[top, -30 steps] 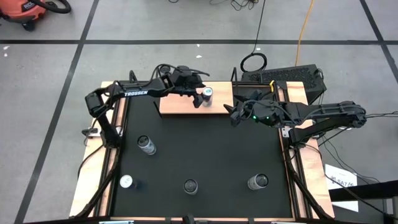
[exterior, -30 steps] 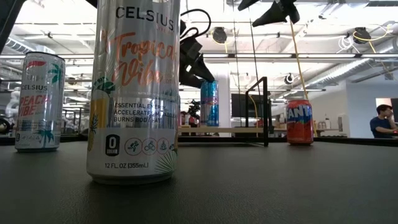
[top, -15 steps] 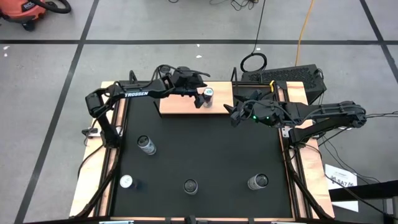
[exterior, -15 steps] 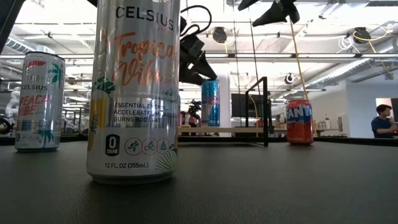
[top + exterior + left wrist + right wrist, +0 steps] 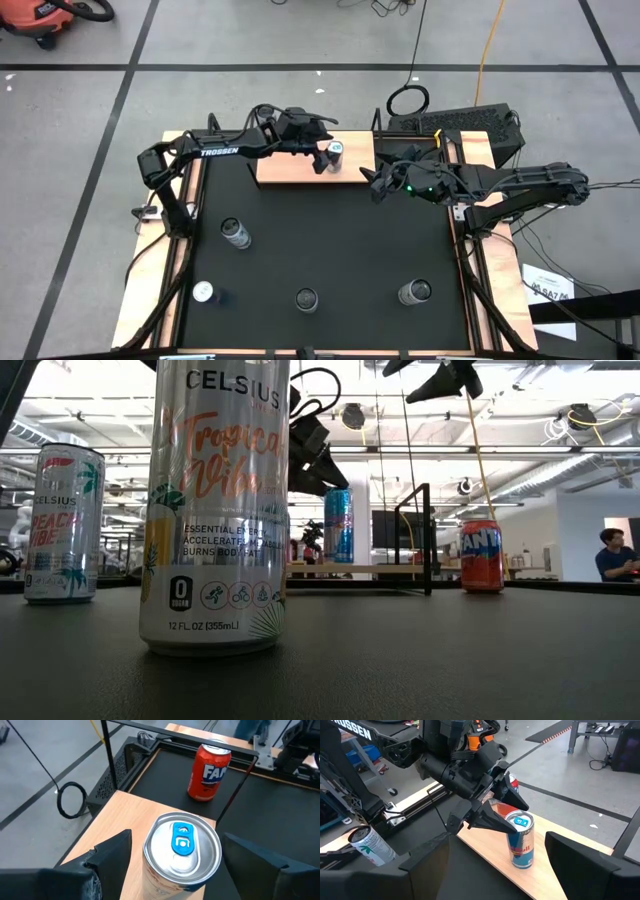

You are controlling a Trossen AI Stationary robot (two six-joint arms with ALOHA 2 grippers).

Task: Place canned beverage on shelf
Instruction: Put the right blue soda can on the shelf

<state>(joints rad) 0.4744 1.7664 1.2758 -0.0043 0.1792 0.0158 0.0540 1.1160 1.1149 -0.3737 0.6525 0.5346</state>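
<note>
The can (image 5: 182,852) stands upright on the shelf (image 5: 290,171), near the shelf's right end, and the left gripper (image 5: 175,865) sits over it with one finger (image 5: 112,857) on each side; the fingers are spread wide and there is a gap between each finger and the can, so they are not squeezing it. From above, the can (image 5: 335,152) is by the far edge of the table (image 5: 150,290), a bit right of the middle; the left gripper (image 5: 322,155) is just beside it. The can is tall and thin, with a shiny silver top and a blue pull tab; its side is blue and silver with a bit of red (image 5: 521,847). The shelf is a light wood board (image 5: 115,815) with thin black posts (image 5: 427,540) at its end. The right gripper (image 5: 374,183) waits off the right end of the shelf, over the black mat (image 5: 330,250); its fingers (image 5: 427,855) are spread apart and hold nothing. A red can (image 5: 208,772) stands on the mat past the end of the shelf; more cans (image 5: 236,233) stand on the mat nearer the front edge.
</note>
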